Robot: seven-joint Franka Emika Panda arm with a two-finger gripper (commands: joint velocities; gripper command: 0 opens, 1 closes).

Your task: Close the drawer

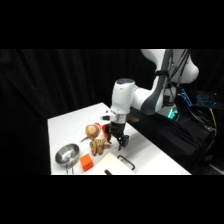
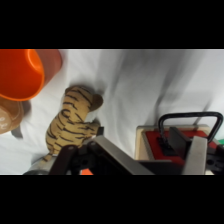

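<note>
The light-wood drawer [image 1: 111,164] lies at the table's front edge, its black wire loop handle [image 1: 126,162] facing right. In the wrist view the drawer [image 2: 144,145] shows a red front, and its handle [image 2: 190,119] stands just beyond my fingers. My gripper [image 1: 118,142] hangs a little above and behind the handle. It is open [image 2: 156,159] with nothing held. One finger [image 2: 197,156] sits behind the handle, the other [image 2: 116,152] beside the tiger toy. The drawer's case is cut off by the picture's lower edge.
A striped tiger toy [image 1: 99,146] [image 2: 71,122] lies close to the left of the gripper. An orange cup [image 2: 19,72] and a brown round object [image 1: 91,131] are behind it. A metal bowl [image 1: 67,154] and a small orange block [image 1: 86,162] sit at the front left.
</note>
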